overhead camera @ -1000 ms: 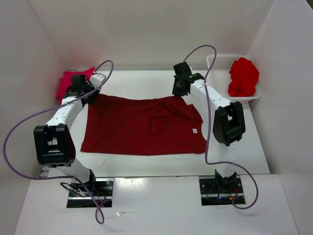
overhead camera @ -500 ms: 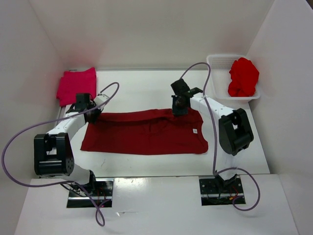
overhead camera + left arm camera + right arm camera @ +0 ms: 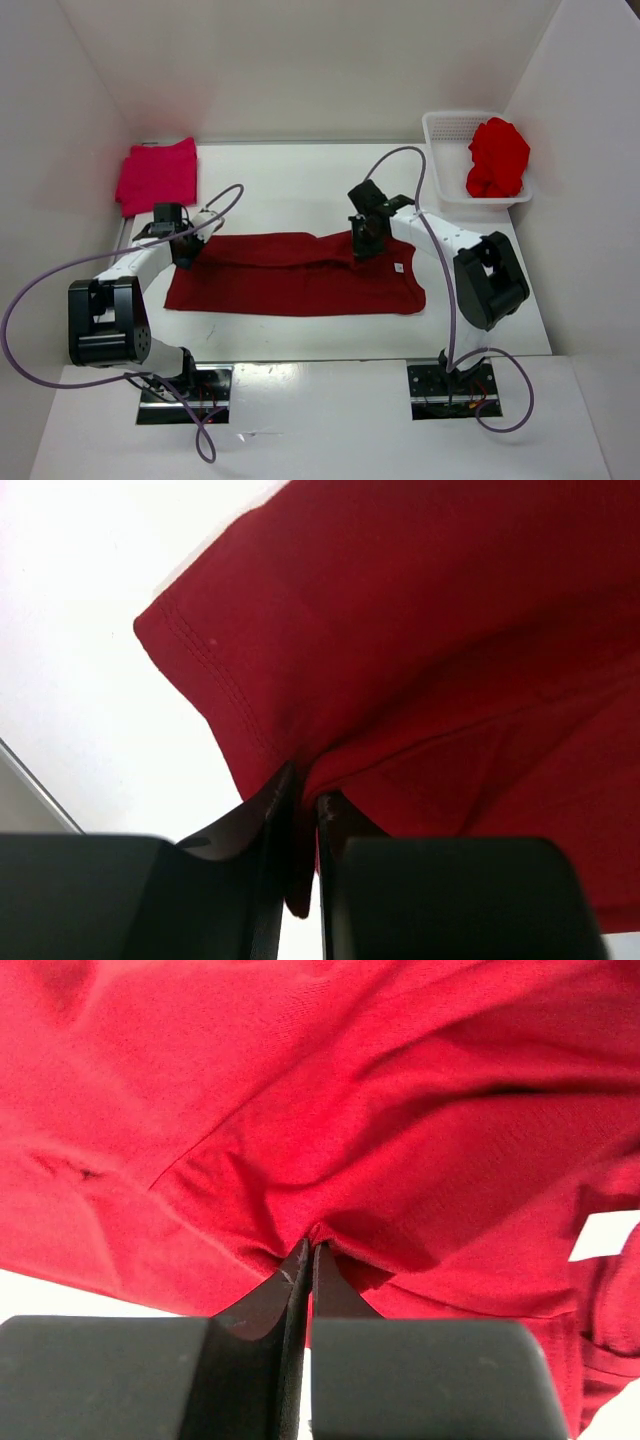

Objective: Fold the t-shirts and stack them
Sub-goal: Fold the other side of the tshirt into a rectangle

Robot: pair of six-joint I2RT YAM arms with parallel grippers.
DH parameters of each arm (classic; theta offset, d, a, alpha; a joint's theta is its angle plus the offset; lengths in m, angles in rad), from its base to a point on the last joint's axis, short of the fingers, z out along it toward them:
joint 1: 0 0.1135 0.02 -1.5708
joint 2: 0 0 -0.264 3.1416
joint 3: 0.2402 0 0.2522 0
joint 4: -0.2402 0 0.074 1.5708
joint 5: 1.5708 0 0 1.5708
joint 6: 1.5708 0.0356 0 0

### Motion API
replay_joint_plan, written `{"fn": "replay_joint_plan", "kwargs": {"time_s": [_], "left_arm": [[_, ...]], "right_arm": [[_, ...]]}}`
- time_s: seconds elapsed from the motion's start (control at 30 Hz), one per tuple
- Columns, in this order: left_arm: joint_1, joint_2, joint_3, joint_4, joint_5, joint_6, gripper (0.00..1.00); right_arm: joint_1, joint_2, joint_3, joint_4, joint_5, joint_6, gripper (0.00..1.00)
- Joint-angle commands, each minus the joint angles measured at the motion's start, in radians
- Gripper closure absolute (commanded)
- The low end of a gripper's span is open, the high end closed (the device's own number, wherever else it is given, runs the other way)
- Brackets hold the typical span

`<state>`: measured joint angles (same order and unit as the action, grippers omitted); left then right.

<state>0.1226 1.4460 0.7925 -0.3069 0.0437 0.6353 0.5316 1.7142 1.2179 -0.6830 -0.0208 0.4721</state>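
A dark maroon t-shirt [image 3: 300, 278] lies across the table's middle as a wide band, its far edge folded over toward the front. My left gripper [image 3: 186, 250] sits at the band's left end. In the left wrist view its narrow jaws [image 3: 305, 792] pinch a fold of that cloth [image 3: 420, 640]. My right gripper [image 3: 362, 245] rests on the fold right of centre, shut on the same shirt [image 3: 330, 1110], with the fingertips [image 3: 308, 1246] pressed together. A pinkish-crimson t-shirt [image 3: 157, 175] lies flat at the far left. A bright red t-shirt [image 3: 497, 157] is bunched in the basket.
A white mesh basket [image 3: 445, 125] stands at the far right against the wall. White walls close the table in on the left, back and right. A small white tag [image 3: 397, 267] shows on the maroon shirt near my right arm. Purple cables loop over both arms.
Both grippers have come toward the near edge with the maroon shirt's far edge, laying it over into a narrower band. The left jaws have eased slightly apart.
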Motion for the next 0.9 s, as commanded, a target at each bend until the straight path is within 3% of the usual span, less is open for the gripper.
{"fn": "replay_joint_plan", "kwargs": {"time_s": [0.0, 0.17, 0.3, 0.33, 0.4, 0.53, 0.63, 0.87], "left_arm": [[-0.005, -0.024, -0.001, -0.005, -0.001, 0.041, 0.79], [-0.014, -0.024, -0.01, -0.014, -0.036, 0.062, 0.76], [-0.014, -0.058, -0.03, -0.014, -0.062, 0.092, 0.71], [-0.014, -0.058, -0.03, -0.014, -0.062, 0.092, 0.71], [-0.014, -0.058, -0.03, -0.005, -0.071, 0.092, 0.71], [-0.014, -0.058, -0.03, 0.005, -0.071, 0.083, 0.71], [-0.014, -0.058, -0.03, 0.014, -0.08, 0.073, 0.71], [-0.014, -0.068, -0.021, 0.014, -0.093, 0.064, 0.69]], "right_arm": [[0.042, -0.001, 0.008, -0.023, -0.024, -0.016, 1.0], [0.065, 0.022, 0.017, -0.033, -0.027, -0.016, 0.99], [0.074, 0.012, -0.006, -0.033, -0.093, -0.05, 0.85], [0.088, 0.002, -0.017, -0.021, -0.109, -0.05, 0.75], [0.1, -0.034, -0.029, -0.021, -0.154, -0.075, 0.66], [0.1, -0.134, -0.083, 0.01, -0.174, -0.063, 0.6], [0.087, -0.198, -0.104, 0.019, -0.124, -0.017, 0.55], [-0.093, -0.231, -0.113, -0.052, 0.248, 0.227, 0.55]]}}
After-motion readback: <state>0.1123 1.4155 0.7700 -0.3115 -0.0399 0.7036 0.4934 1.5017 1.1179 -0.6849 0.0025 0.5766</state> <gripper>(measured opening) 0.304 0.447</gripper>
